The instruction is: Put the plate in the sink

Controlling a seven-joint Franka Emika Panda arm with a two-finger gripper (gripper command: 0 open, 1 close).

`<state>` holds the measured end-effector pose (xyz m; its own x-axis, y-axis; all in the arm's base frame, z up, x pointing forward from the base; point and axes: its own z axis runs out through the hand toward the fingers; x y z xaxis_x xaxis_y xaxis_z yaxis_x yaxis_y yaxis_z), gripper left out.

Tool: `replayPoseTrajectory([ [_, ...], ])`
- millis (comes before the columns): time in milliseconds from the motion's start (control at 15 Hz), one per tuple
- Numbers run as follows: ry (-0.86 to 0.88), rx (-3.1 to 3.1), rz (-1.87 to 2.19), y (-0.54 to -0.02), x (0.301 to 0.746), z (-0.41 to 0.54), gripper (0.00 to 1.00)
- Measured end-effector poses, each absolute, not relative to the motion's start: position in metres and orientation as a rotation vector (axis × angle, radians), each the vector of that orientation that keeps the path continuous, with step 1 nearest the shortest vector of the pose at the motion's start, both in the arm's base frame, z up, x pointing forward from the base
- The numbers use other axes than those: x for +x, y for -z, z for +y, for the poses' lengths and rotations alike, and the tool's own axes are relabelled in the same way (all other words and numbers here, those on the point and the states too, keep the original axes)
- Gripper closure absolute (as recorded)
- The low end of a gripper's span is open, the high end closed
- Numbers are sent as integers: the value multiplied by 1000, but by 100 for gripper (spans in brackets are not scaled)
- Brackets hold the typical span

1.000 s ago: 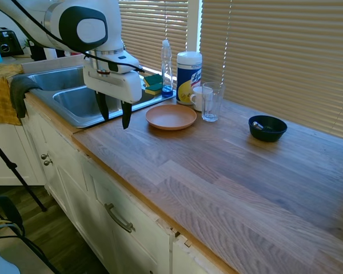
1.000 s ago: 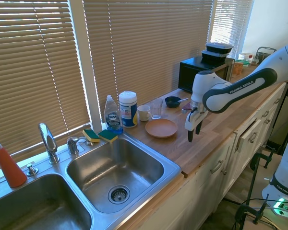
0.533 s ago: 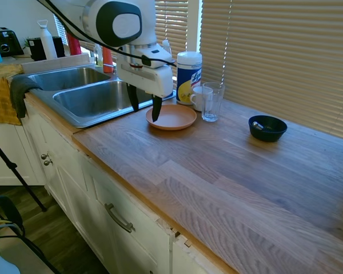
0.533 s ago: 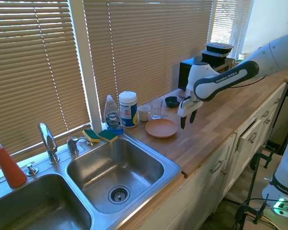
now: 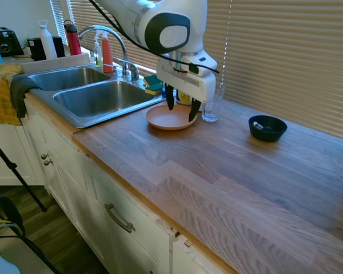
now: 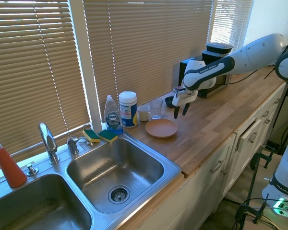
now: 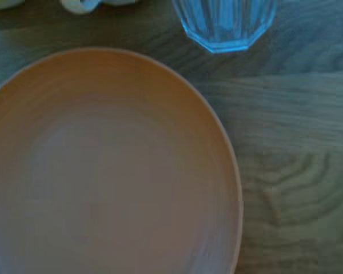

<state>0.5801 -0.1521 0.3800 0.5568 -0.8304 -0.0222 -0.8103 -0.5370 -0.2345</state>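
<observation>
Terracotta plate (image 5: 170, 117) lies flat beside the sink (image 5: 97, 98), hand (image 5: 182, 109) spread above.

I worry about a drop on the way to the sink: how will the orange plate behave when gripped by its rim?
The plate looks rigid, so it likely won't flex. Its low rim gives little to pinch, so it may tilt. The matte surface probably slips little.

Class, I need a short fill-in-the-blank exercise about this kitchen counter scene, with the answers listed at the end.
1. The plate rests on the ____.
2. The end effector hangs above the plate with its fingers ____.
3. The small bowl is dark ____.
4. Both basins of the sink hold ____ dishes.

Answers: counter; open; blue; no
</observation>
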Motion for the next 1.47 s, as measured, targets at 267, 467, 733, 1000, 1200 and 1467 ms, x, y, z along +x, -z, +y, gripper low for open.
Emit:
replayPoseTrajectory([
  [267, 88, -2573, 1311, -353, 606, -158, 0],
  [467, 37, -2571, 1270, -338, 620, -152, 0],
  [733, -10, -2568, 1243, -323, 629, -151, 100],
  [1000, -28, -2563, 1230, -321, 637, -150, 100],
  [1200, -31, -2563, 1227, -319, 641, -150, 100],
  [1467, -38, -2556, 1225, -317, 641, -154, 100],
])
